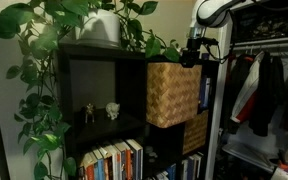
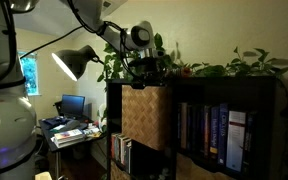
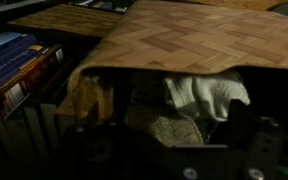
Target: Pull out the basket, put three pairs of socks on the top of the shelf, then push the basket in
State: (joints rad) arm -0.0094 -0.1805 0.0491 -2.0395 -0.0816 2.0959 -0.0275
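Basket: the tan woven basket (image 1: pixel 174 93) sits in an upper cubby of the black shelf (image 1: pixel 104 52), sticking out past the shelf's front edge in both exterior views.
Pincer: the gripper (image 1: pixel 192 52) hangs just above the basket's top rim, by the shelf's top front edge, jaws spread wide with nothing between them.
Inside the basket: the wrist view shows a white sock bundle (image 3: pixel 209 95) and a grey-tan one (image 3: pixel 169 125). The view is dim, so there may be more.
Cubby diagonally below: a darker basket (image 1: pixel 195 130).
Cubby beside: upright books (image 2: pixel 214 135).
Shelf top: trailing plant leaves (image 1: pixel 74 20).
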